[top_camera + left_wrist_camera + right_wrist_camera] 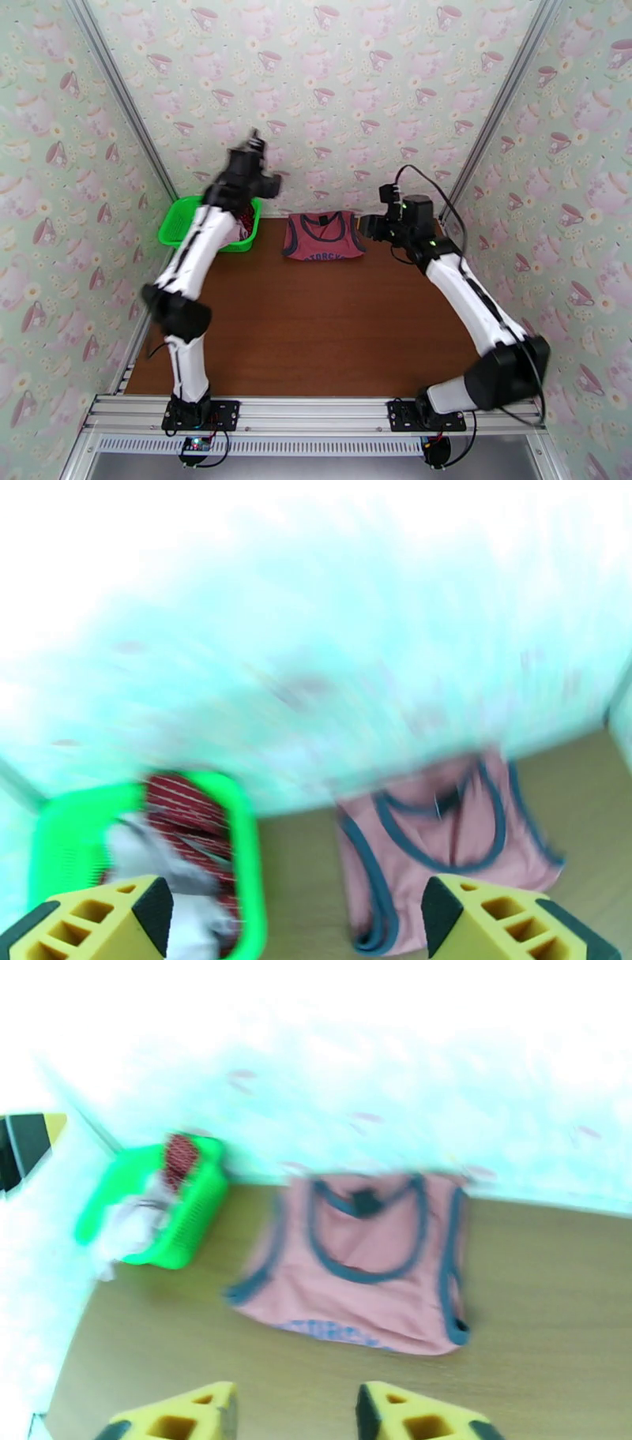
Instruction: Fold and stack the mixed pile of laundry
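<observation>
The dusty-red tank top (324, 237) with dark trim lies folded at the back of the table, also visible as the tank top (442, 851) and the tank top (363, 1276). A dark-red cloth (186, 811) and a pale piece (150, 859) sit bunched inside the green basket (186, 225). My left gripper (257, 150) hangs high above the basket, its yellow fingers (118, 914) spread wide with nothing between them. My right gripper (369, 227) hovers just off the tank top's right edge; its jaws stand partly apart and empty, as the right gripper (296, 1418) shows.
The basket (186, 1220) stands in the back left corner against the papered walls. Bare brown tabletop (316, 331) stretches from the tank top to the arm bases. Metal frame posts (490, 126) run up both back corners.
</observation>
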Motion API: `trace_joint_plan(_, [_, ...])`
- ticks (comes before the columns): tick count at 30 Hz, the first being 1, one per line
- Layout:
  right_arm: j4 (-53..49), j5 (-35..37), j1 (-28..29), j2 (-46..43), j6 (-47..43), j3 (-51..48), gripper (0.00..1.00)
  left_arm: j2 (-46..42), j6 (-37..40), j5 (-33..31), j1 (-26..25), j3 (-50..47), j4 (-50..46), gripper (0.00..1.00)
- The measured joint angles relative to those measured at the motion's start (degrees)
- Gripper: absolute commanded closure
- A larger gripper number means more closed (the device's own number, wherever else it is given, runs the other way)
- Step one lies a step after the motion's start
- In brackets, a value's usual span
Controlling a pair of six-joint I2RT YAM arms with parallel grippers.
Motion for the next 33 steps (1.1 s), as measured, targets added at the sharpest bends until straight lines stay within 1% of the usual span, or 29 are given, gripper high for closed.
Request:
trace_joint_plan(2, [-0.09,-2.82,0.00,-0.22,0.57,-1.79,0.59,-1.68,-1.68,0.96,5.01,-0.90,-0.76,0.10])
trace_joint_plan(4, [-0.20,-4.17,0.31,1.60,1.05,-3.61,0.52,-0.33,-3.61,2.23,10.34,-1.03,-2.80,0.09])
trace_joint_plan(7, [-0.76,-4.09,1.60,1.64,1.20,-9.33,0.46,6.86,-7.06,5.09,16.63,-0.61,-8.70,0.09])
trace_joint_plan(10, [-2.19,-4.00,3.34,0.79,1.14,-13.68,0.40,15.21,-9.84,8.68,20.76,-0.85,-14.56,0.08])
trace_joint_plan(12, [-2.29,-4.02,4.24,-0.07,1.11,-15.54,0.38,18.27,-10.91,10.88,22.47,-2.82,-16.37,0.06])
trace_joint_plan(16, [-1.62,-4.00,4.94,-2.14,1.55,-19.08,0.37,19.61,-12.04,14.16,23.41,-5.31,-18.32,0.05])
trace_joint_plan(23, [-0.46,-3.98,5.16,-3.17,3.10,-23.28,0.39,20.55,-12.22,17.68,22.51,-2.86,-15.98,0.04])
trace_joint_plan(27, [-0.33,-3.98,5.46,-3.17,4.02,-23.63,0.41,23.61,-11.96,17.92,22.29,-0.26,-15.80,0.07])
trace_joint_plan(29, [-0.04,-3.98,5.75,-3.17,4.37,-23.63,0.42,25.31,-11.45,17.90,22.34,0.92,-15.82,0.11])
trace_joint_plan(30, [0.07,-4.00,5.77,-3.17,4.55,-23.63,0.43,26.16,-11.30,17.81,22.34,1.46,-15.89,0.16])
trace_joint_plan(31, [0.07,-3.98,5.81,-3.21,4.70,-23.63,0.44,26.84,-10.93,17.64,22.34,1.84,-15.91,0.24])
trace_joint_plan(32, [0.07,-3.98,5.84,-3.26,4.87,-23.63,0.45,27.32,-10.45,17.35,22.34,2.25,-15.91,0.35])
trace_joint_plan(33, [0.07,-3.98,5.88,-3.28,5.05,-23.63,0.45,27.76,-10.12,17.18,22.34,2.82,-16.06,0.49])
